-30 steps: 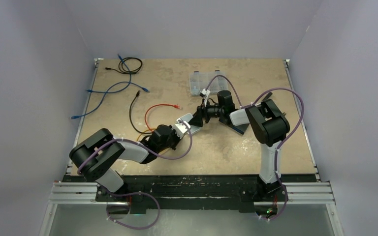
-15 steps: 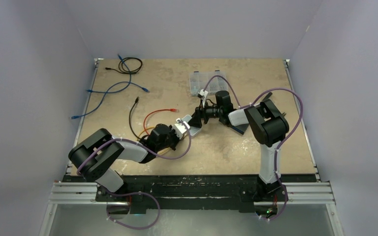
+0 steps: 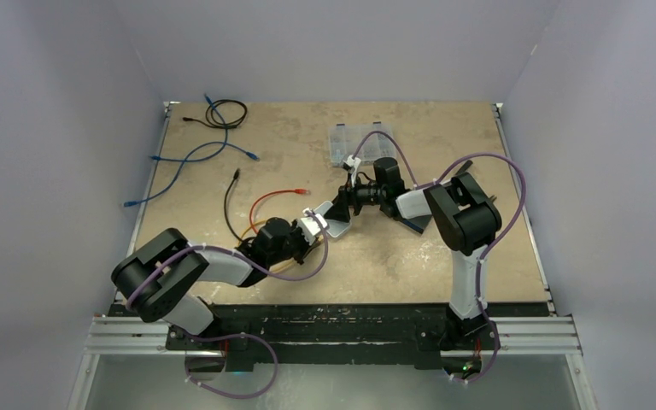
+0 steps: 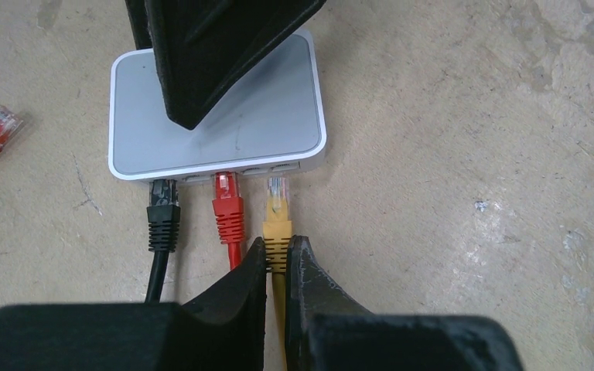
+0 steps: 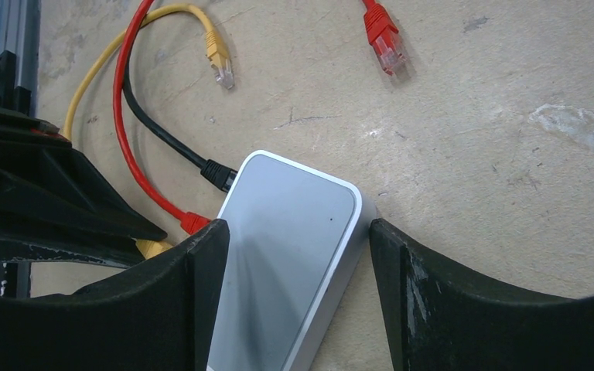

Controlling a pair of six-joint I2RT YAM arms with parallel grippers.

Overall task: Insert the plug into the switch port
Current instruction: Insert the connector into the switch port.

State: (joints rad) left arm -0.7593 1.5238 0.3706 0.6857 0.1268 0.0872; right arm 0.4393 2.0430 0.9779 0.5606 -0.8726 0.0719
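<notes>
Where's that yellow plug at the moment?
In the left wrist view the yellow plug sits near centre, pinched by the left gripper, its tip at the front edge of the switch, just right of the red plug.

Tabletop (image 3: 495,256): tan board, scuffed, with pale scrape marks.

Far left: coiled black cable (image 3: 226,114) near the corner, and a blue patch cable (image 3: 190,157) snaking toward the left edge.

Far centre: clear compartment box (image 3: 354,141).

Mid-table: grey switch (image 4: 263,135) lying flat. Black patch cable (image 4: 162,220) and red patch cable (image 4: 230,216) are plugged in side by side. Yellow plug (image 4: 277,205) sits at the next port, seating unclear.

Loose ends on the board nearby: red plug (image 5: 383,35) and a second yellow plug (image 5: 218,62).
</notes>
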